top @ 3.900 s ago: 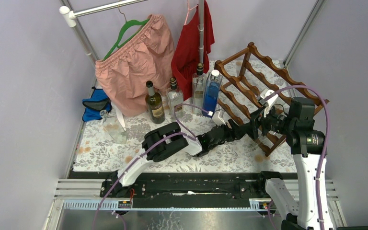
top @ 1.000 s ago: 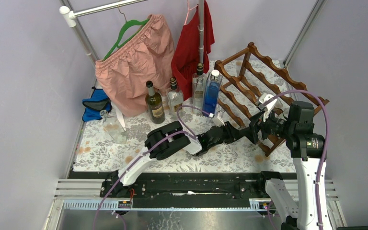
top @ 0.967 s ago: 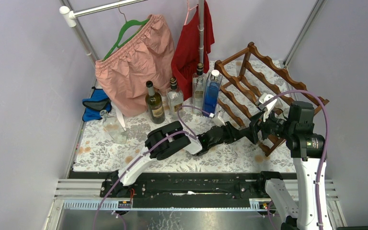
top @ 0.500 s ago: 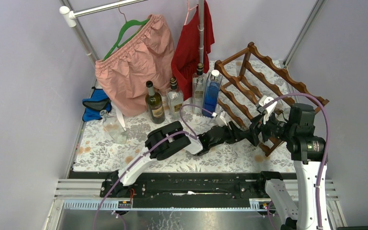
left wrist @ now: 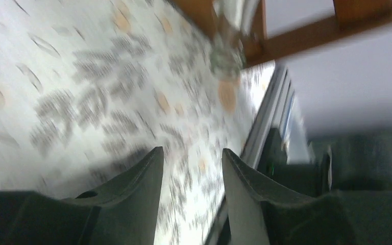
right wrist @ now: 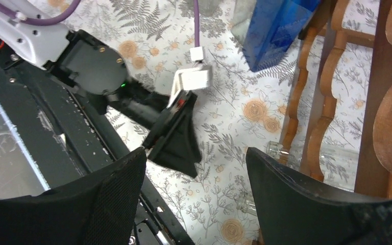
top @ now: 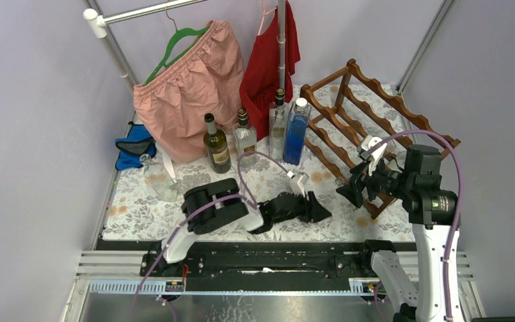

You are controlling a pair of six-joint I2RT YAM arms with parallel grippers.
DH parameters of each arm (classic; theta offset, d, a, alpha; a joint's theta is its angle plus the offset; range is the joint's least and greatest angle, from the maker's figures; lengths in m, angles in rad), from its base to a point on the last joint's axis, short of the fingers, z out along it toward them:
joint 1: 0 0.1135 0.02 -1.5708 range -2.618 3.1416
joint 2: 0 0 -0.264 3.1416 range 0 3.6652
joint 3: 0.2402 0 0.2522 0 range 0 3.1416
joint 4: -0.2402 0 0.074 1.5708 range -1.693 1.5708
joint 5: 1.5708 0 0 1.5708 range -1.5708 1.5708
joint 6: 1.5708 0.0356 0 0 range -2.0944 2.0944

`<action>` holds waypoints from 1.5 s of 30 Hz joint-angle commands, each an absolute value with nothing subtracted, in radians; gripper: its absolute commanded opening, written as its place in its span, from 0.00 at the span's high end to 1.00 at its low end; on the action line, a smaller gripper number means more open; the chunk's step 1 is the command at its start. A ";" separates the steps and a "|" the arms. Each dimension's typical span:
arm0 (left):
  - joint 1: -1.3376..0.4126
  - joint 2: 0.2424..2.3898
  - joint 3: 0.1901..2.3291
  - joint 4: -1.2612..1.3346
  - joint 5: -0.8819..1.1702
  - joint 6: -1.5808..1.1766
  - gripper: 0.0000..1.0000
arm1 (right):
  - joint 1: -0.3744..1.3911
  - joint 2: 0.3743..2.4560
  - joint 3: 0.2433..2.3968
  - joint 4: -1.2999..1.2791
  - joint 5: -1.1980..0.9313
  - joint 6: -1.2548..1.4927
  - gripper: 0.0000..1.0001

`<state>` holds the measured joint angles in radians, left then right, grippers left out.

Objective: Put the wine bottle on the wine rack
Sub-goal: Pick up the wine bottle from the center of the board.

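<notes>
Now the clear glass wine bottle [right wrist: 316, 159] lies on its side low in the reddish-brown wooden wine rack [right wrist: 383, 102] with wavy scalloped rails, which stands at the table's far right. The bottle's long axis runs level, across the rails rather than along them. 1 end pokes out past the front rail toward the floral-patterned tablecloth [top: 141, 201]; whether that end is the neck or the base I cannot tell through the glass and the wood. The right gripper [right wrist: 195, 153] hovers just in front of the rack's near end, its 2 fingers spread wide with nothing between them. The left gripper [left wrist: 191, 155] is low over the cloth, apart from the rack, with a narrow gap between its fingers and only the cloth showing through it. Left of the rack 4 bottles stand upright in a loose row: a blue glass bottle [top: 296, 133] just beside the rack's end post, a tall clear bottle with a dark top [top: 278, 121], a shorter clear bottle [top: 245, 139] and a dark green bottle with a pale label [top: 216, 146]. Behind them pink shorts on a green hanger [top: 188, 87] and a red garment [top: 268, 64] hang from a rail, and a blue pouch [top: 134, 147] lies at the cloth's left edge.
</notes>
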<state>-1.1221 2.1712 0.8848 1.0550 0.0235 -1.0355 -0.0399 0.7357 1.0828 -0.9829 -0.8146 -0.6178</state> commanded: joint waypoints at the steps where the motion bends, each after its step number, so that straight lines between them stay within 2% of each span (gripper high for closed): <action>1: -1.212 2.013 0.753 1.074 0.023 -0.789 0.47 | -0.035 0.774 1.171 -1.059 -0.913 -0.678 0.21; 8: -1.297 1.741 0.619 0.981 -0.050 -0.539 0.47 | -0.036 0.843 1.256 -1.118 -0.932 -0.710 0.21; 14: -1.295 1.462 0.712 0.517 -0.197 -0.306 0.42 | -0.035 0.889 1.312 -1.116 -0.894 -0.705 0.20; 18: -1.266 1.320 0.816 0.256 -0.341 -0.205 0.12 | -0.035 0.891 1.275 -1.056 -0.890 -0.673 0.20; 19: -1.237 1.299 0.848 0.217 -0.338 -0.204 0.08 | -0.035 0.888 1.251 -1.046 -0.899 -0.672 0.20; 22: -1.115 1.270 0.962 0.137 -0.231 -0.215 0.02 | -0.035 0.902 1.206 -1.056 -0.967 -0.692 0.22; 26: -1.008 1.333 1.210 0.008 -0.189 -0.210 0.01 | -0.034 0.901 1.143 -1.067 -0.988 -0.735 0.23; 31: -0.935 1.483 1.522 -0.207 -0.236 -0.217 0.01 | -0.025 0.879 1.070 -1.062 -0.985 -0.766 0.24; 39: -0.868 1.816 2.053 -0.599 -0.281 -0.189 0.03 | -0.015 0.869 0.982 -1.038 -1.012 -0.795 0.25; 45: -0.833 1.944 2.237 -0.697 -0.304 -0.178 0.12 | -0.015 0.850 0.955 -1.024 -1.019 -0.798 0.24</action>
<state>-0.8574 1.9121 2.1487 -0.5640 -0.2695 -0.2096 -0.0204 0.8700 0.9585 -1.0527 -0.9718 -0.7773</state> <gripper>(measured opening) 0.912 0.758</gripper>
